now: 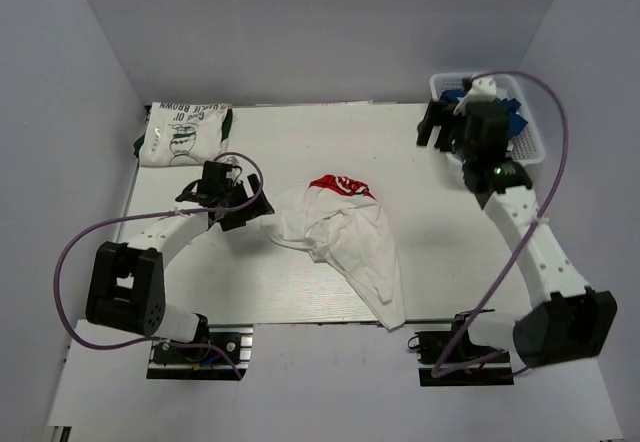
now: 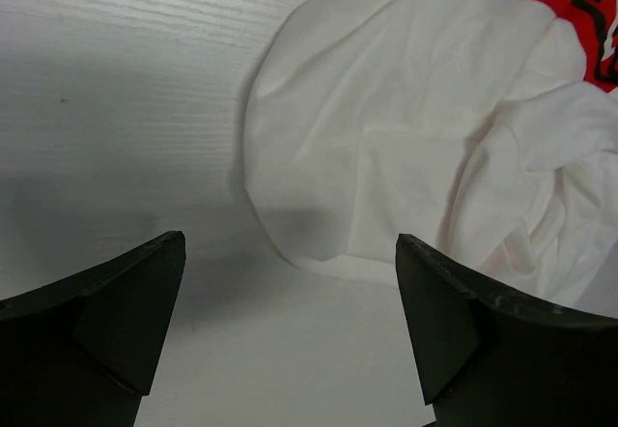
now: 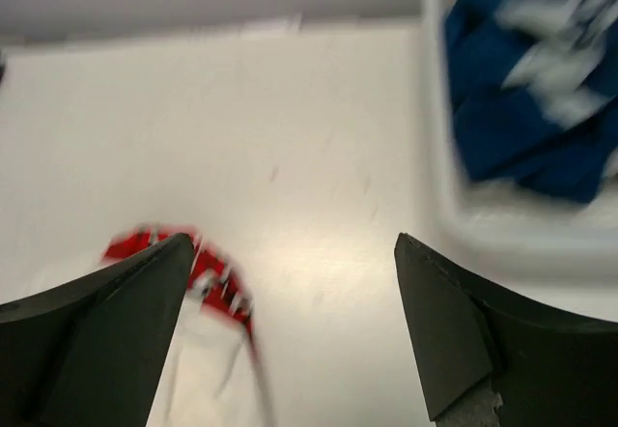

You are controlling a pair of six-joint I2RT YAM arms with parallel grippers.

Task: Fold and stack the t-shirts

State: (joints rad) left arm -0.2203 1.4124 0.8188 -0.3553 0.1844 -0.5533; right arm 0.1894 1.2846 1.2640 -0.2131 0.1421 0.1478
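A crumpled white t-shirt with a red graphic (image 1: 345,237) lies in a heap at the table's middle. It fills the upper right of the left wrist view (image 2: 425,137) and shows blurred in the right wrist view (image 3: 193,282). A folded white t-shirt with green print (image 1: 185,134) lies at the far left. A royal blue t-shirt (image 1: 515,122) sits in the basket, also seen in the right wrist view (image 3: 526,118). My left gripper (image 1: 250,207) is open and empty just left of the heap. My right gripper (image 1: 435,127) is open and empty above the table beside the basket.
A white plastic mesh basket (image 1: 530,147) stands at the far right corner; its rim shows in the right wrist view (image 3: 444,195). Grey walls close in the table at the left, back and right. Purple cables loop from both arms.
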